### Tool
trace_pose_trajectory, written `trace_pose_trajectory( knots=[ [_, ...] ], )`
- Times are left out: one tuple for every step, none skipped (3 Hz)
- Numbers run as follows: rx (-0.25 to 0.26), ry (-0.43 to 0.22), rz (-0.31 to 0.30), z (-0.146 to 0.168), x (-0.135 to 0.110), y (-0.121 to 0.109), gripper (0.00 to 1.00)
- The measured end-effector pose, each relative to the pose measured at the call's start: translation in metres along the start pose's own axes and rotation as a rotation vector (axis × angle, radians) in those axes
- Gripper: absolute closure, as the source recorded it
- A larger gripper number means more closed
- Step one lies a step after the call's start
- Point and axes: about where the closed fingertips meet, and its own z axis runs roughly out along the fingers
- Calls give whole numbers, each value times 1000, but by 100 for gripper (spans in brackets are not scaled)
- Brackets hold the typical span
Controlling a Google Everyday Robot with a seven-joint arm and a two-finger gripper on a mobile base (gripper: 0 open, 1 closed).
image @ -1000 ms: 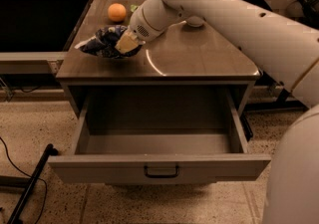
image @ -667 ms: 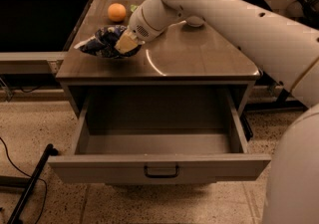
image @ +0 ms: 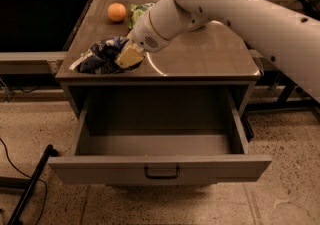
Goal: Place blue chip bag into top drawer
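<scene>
Holding the blue chip bag (image: 100, 55) tight in the gripper (image: 125, 59) jaws, up behind the left side of the open top drawer (image: 215, 168), ready to lift and drop it inside.

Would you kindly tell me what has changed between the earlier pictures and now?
The hand has moved toward the front edge of the countertop, nearer the open top drawer, bringing the blue chip bag with it. The orange, green bag and drawer stayed put.

White tubular arm (image: 240, 9) (dark holes, orange ring); tan gripper (image: 128, 58) over cabinet top (image: 210, 61).
</scene>
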Motion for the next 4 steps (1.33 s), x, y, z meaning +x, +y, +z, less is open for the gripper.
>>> trace_pose_trajectory(
  knots=[
    [-44, 9, -47, -10, 2, 38, 100],
    [-18, 61, -21, -12, 23, 66, 100],
    [38, 127, 105, 3, 78, 77, 100],
    [80, 150, 176, 11, 107, 76, 100]
  ],
)
